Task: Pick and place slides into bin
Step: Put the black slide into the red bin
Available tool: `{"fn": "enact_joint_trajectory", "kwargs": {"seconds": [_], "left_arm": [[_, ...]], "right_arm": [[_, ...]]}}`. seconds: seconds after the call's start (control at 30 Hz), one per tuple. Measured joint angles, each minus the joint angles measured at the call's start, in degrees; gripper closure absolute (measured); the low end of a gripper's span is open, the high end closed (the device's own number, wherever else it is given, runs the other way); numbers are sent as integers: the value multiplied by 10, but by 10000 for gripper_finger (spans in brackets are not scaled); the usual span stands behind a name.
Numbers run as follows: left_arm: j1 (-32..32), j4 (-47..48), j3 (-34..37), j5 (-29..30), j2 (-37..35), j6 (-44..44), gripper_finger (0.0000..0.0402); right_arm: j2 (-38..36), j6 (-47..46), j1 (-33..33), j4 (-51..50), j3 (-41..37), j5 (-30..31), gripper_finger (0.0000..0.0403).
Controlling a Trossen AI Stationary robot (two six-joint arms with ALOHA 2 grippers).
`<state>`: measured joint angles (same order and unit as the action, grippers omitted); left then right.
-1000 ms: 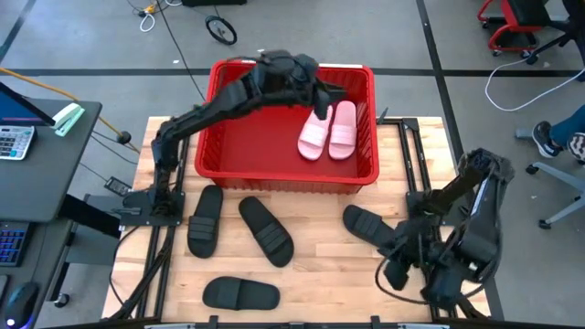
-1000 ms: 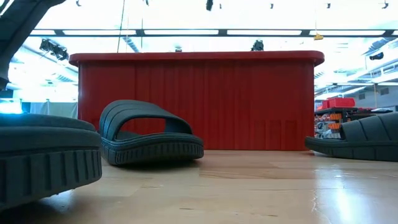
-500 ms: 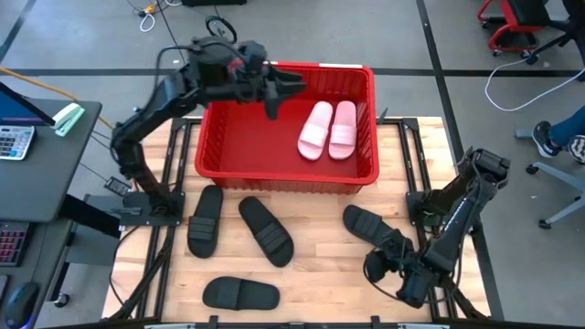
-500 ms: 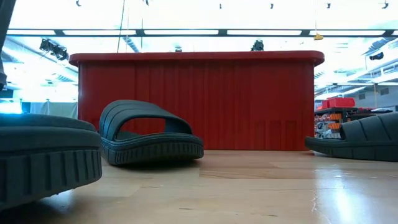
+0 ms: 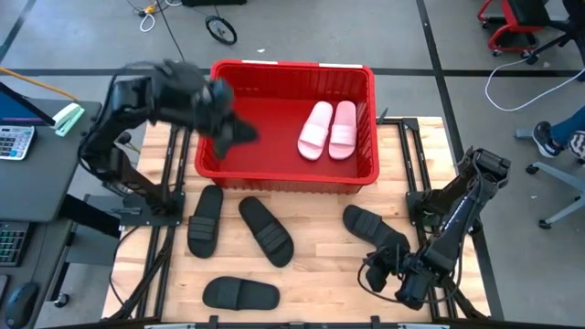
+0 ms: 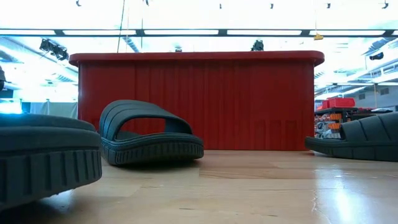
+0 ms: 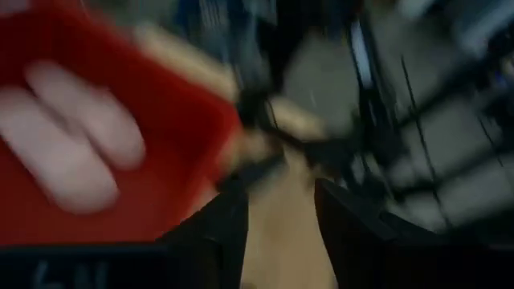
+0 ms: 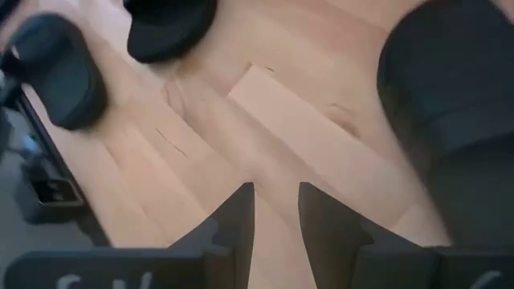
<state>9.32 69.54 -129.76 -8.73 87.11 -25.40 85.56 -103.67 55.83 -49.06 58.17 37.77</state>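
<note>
The red bin (image 5: 285, 123) stands at the table's far middle. Two pale pink slides (image 5: 329, 130) lie side by side on its floor at the right; they also show blurred in the left wrist view (image 7: 72, 152). Four black slides lie on the table in front of the bin: two at the left (image 5: 205, 219) (image 5: 266, 230), one at the near edge (image 5: 240, 293), one at the right (image 5: 373, 227). My left gripper (image 5: 239, 132) is open and empty above the bin's left part. My right gripper (image 5: 377, 274) is open and empty, just near of the right black slide (image 8: 450, 120).
The low view shows the bin's ribbed near wall (image 6: 199, 99) with black slides in front of it (image 6: 152, 134) (image 6: 357, 140). Bare wood lies between the slides (image 5: 320, 265). A desk with a calculator (image 5: 14, 142) stands off the table's left side.
My left gripper has swung from beside the pink slides in the bin's far right part toward the table's left, and now is over the bin's left side, still moving fast. My right gripper has gone a little toward the table's left, close to the right black slide. No slide has moved.
</note>
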Motion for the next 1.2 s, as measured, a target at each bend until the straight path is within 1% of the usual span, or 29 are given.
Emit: {"fn": "enact_joint_trajectory", "kwargs": {"seconds": [0.1,0.17,0.23,0.3,0.47,0.57,0.67,0.77,0.83,0.9,1.03,1.07,1.2], "left_arm": [[-74,82,0,-4,5,-54,262],[-126,110,1,-5,12,-102,267],[-177,112,5,-1,23,-155,271],[-226,107,12,8,31,-191,275],[-328,104,31,54,68,-269,270],[-364,101,49,90,98,-321,256],[-388,96,61,121,128,-360,237],[-401,78,65,129,166,-374,219],[-406,41,65,129,190,-374,210],[-406,-7,65,129,210,-372,202],[-405,-111,65,130,244,-370,195],[-404,-131,65,130,250,-369,196],[-403,-169,65,130,260,-355,203]], "right_arm": [[0,50,-7,0,0,-17,298],[0,75,-12,-2,0,-56,298],[0,90,-12,-5,0,-98,298],[0,93,-11,-16,0,-125,298],[0,110,-2,-62,0,-133,297],[0,123,-1,-88,0,-159,290],[-1,124,-2,-100,0,-190,271],[-1,124,-2,-102,-1,-194,243],[-1,119,-2,-101,-6,-192,223],[-1,83,-3,-102,-14,-183,202],[-1,-98,1,-93,-38,-172,169],[-1,-133,7,-86,-45,-161,165],[-1,-267,29,-73,-74,-49,155]]}}
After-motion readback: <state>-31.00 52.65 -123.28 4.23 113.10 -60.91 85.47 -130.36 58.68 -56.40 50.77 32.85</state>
